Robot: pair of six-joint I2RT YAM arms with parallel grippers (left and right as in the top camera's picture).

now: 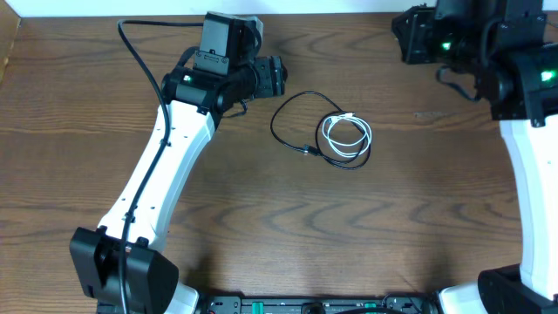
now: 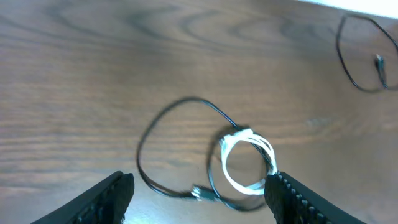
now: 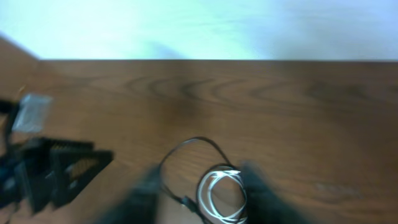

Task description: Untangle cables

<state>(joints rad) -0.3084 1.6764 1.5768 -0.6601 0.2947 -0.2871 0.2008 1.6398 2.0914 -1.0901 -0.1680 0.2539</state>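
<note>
From above, a thin black cord [image 1: 281, 108] and a thin white cord [image 1: 347, 137] lie together near the middle of the brown wood-grain desk [image 1: 288, 227]. The white one is wound into a small tight coil. The black one sweeps out in a wider loop to the coil's left and passes under or around it; I cannot tell which. The left claw [image 1: 272, 77], at the end of the white left arm [image 1: 166, 166], sits up-left of the cords and clear of them. The right claw [image 1: 417, 37] is well apart at the top right, and its jaws cannot be read from here. In the left wrist view the left claw [image 2: 200, 183] gapes wide and holds nothing, with its dark toothed fingers [image 2: 112, 194] framing the desk. The white coil [image 2: 225, 163] lies just beside the right-hand finger, and the black loop [image 2: 140, 146] is between the fingers. The right wrist view is blurred: the right claw [image 3: 204, 199] shows as two smeared dark fingers [image 3: 146, 190] partly open and empty, with the white coil [image 3: 205, 186] and black loop [image 3: 186, 142] between them.
</note>
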